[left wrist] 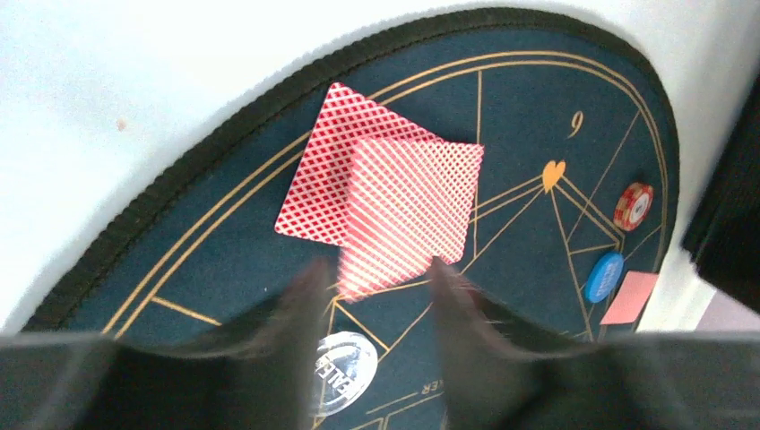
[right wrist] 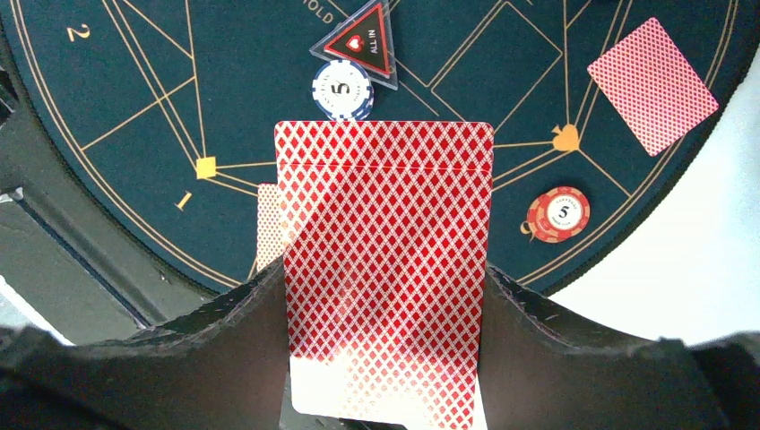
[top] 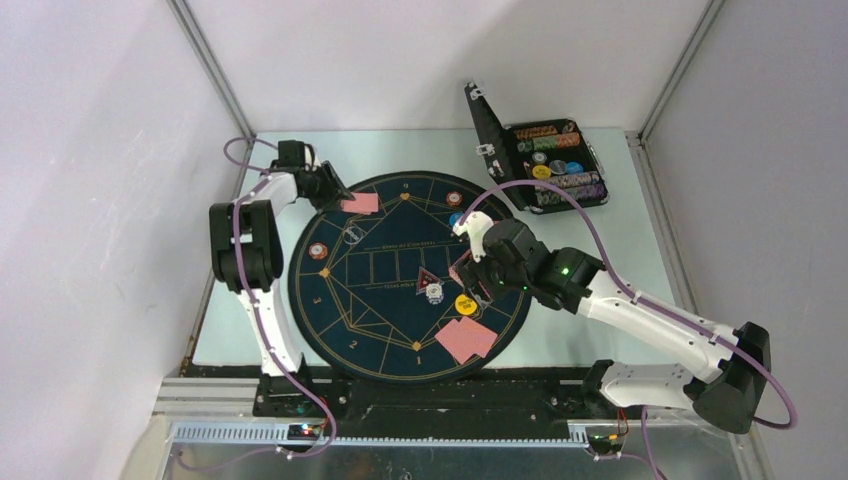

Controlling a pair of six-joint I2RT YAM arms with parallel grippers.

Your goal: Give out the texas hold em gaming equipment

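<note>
right fingers (right wrist: 242, 336) grip card stack (right wrist: 385, 269) | left fingers (left wrist: 296, 313) parted, cards (left wrist: 399, 202) just ahead

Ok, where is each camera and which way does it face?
Top external: above, behind the bases, looking down on the mat; both arms show.
Left wrist: behind the left gripper, facing two overlapped cards; its fingers show.
Right wrist: behind the right gripper, facing the card stack it holds; its fingers show.
Shared: triangular marker, top and right wrist.
</note>
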